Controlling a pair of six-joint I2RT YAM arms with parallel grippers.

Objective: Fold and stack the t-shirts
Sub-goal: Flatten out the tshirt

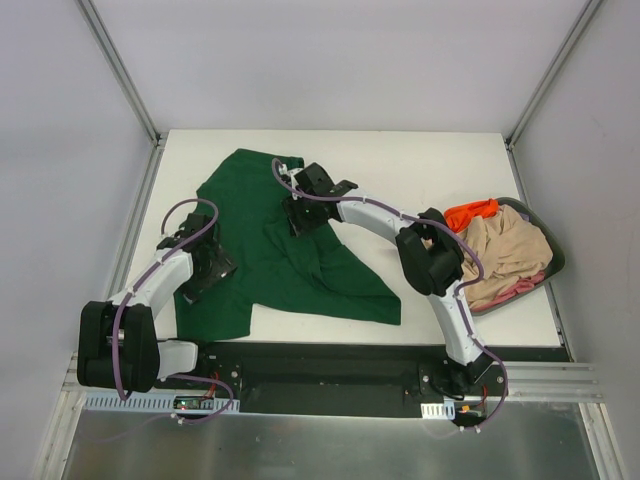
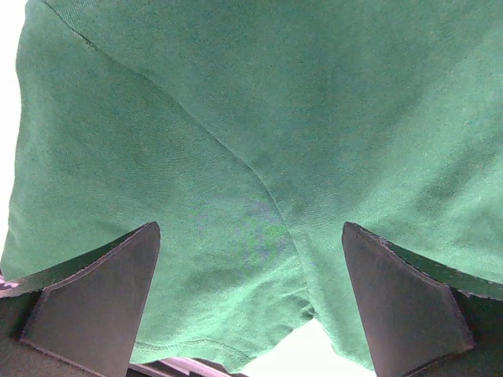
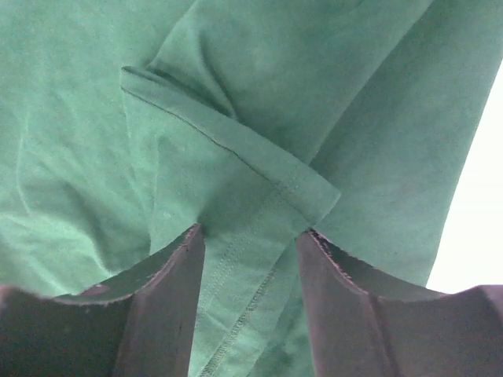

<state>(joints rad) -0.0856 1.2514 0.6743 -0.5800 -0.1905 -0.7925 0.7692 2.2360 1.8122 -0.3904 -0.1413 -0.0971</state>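
A dark green t-shirt (image 1: 300, 265) lies spread and partly folded on the white table (image 1: 420, 170). My left gripper (image 1: 212, 272) hovers over its left part, near the lower hem. In the left wrist view the left gripper (image 2: 250, 229) stands wide open above the green cloth (image 2: 275, 118), holding nothing. My right gripper (image 1: 300, 216) is down on the shirt's upper middle. In the right wrist view the right gripper (image 3: 250, 232) straddles a folded hem strip (image 3: 236, 149), jaws half closed with flat cloth between them. Beige (image 1: 510, 250), orange (image 1: 470, 212) and pink (image 1: 522, 290) t-shirts sit in the basket.
A dark round-cornered basket (image 1: 555, 255) stands at the table's right edge, next to the right arm's elbow (image 1: 430, 260). Metal frame posts rise at the table's back corners. A black strip carrying the arm bases runs along the near edge.
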